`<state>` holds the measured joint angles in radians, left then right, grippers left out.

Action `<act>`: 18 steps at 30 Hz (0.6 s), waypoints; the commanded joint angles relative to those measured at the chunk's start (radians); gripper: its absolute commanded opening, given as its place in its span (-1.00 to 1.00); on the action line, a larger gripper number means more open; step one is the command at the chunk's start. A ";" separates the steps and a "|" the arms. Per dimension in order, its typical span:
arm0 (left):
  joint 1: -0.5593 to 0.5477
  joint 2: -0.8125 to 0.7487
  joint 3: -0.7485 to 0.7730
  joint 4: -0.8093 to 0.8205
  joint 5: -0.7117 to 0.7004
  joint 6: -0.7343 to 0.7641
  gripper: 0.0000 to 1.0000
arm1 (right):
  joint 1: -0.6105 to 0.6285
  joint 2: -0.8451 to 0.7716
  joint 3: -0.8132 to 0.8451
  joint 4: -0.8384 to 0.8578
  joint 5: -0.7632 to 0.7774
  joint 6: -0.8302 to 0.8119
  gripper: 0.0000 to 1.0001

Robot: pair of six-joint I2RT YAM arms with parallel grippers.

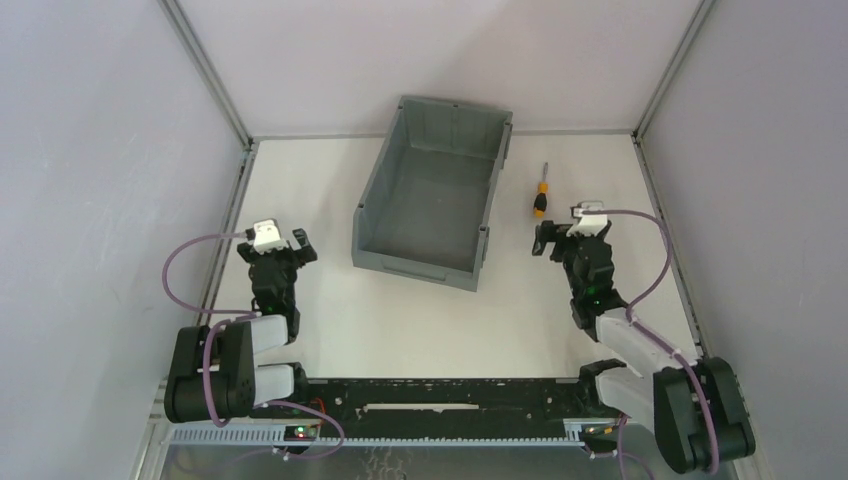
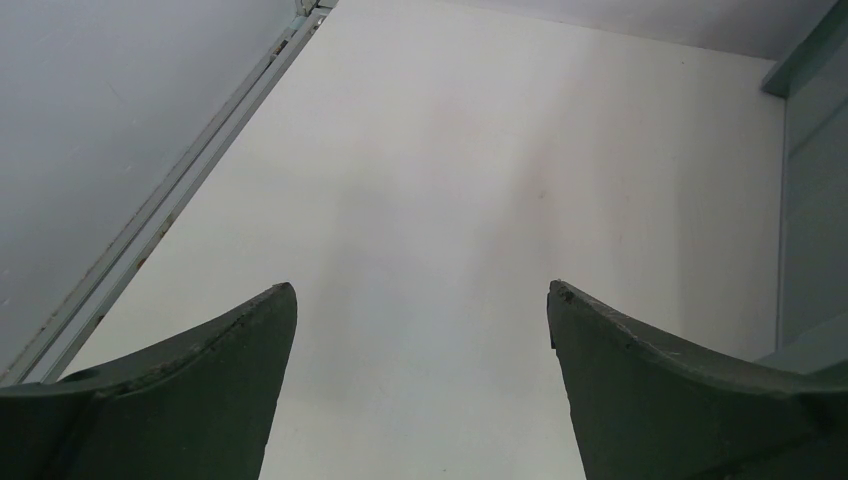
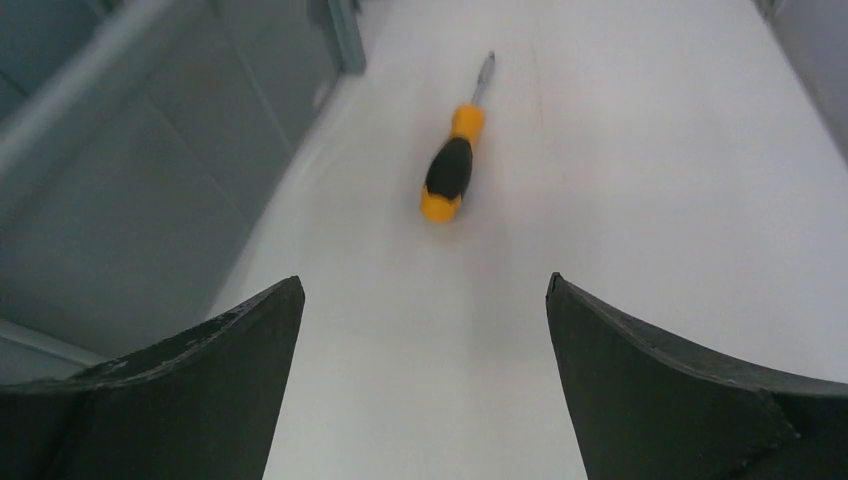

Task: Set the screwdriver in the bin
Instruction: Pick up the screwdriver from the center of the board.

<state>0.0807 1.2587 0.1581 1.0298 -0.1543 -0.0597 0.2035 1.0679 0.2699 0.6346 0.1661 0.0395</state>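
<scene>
The dark fingers point(image 3: 180, 390) of the right jaws stand wide apart and released, and just ahead of them, at about 12 o'clock, the yellow-and-black screwdriver point(image 3: 448, 170) lies flat on the white worktop point(image 3: 650, 150), with its handle toward the jaws and its metal tip pointing away. The screwdriver is outside the grey bin point(image 1: 372, 195), near its right wall at about 3 o'clock and not touching it. The left jaws, at about 8 o'clock from the bin, are also wide apart and released above the worktop, and the bin's wall shows at the right edge of their wrist view.
</scene>
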 commanded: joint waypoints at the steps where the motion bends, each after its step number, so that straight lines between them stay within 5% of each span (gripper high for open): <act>1: -0.008 -0.002 0.031 0.027 -0.010 0.022 1.00 | 0.004 -0.100 0.170 -0.201 0.007 -0.001 0.99; 18: -0.007 -0.003 0.031 0.027 -0.010 0.022 1.00 | 0.040 -0.138 0.721 -0.752 -0.009 0.009 0.99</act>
<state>0.0807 1.2587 0.1581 1.0298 -0.1543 -0.0597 0.2234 0.9218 0.8509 0.0292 0.1513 0.0307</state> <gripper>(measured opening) 0.996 0.993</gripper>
